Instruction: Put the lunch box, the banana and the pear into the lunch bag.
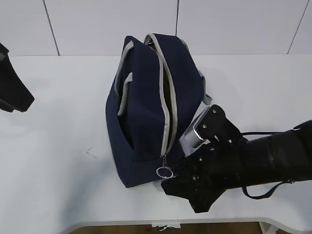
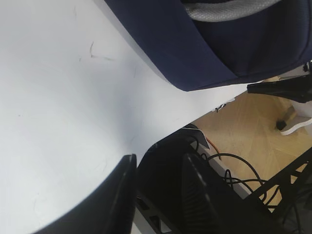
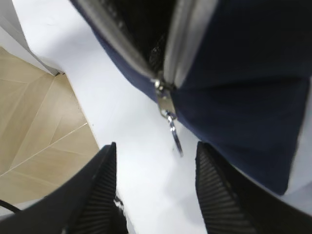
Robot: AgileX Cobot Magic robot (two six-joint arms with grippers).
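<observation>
On the white table (image 1: 58, 161) lay the lunch bag (image 1: 146, 112), zipper (image 1: 168, 112) parted and ring pull (image 3: 175, 139) dangling between the spread, empty jaws of the right gripper (image 3: 153, 192). Soft fabric would likely sag — best gripped at the ring or grey handles. Left gripper (image 2: 156, 195) stood apart, holding nothing. No lettering was legible.

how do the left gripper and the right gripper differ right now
The right gripper sits at the lunch bag's near end, its open jaws either side of the ring pull without touching it; the left gripper hangs off to the side over bare table, near nothing. The right's jaws stand wider apart than the left's. Both are empty.
</observation>
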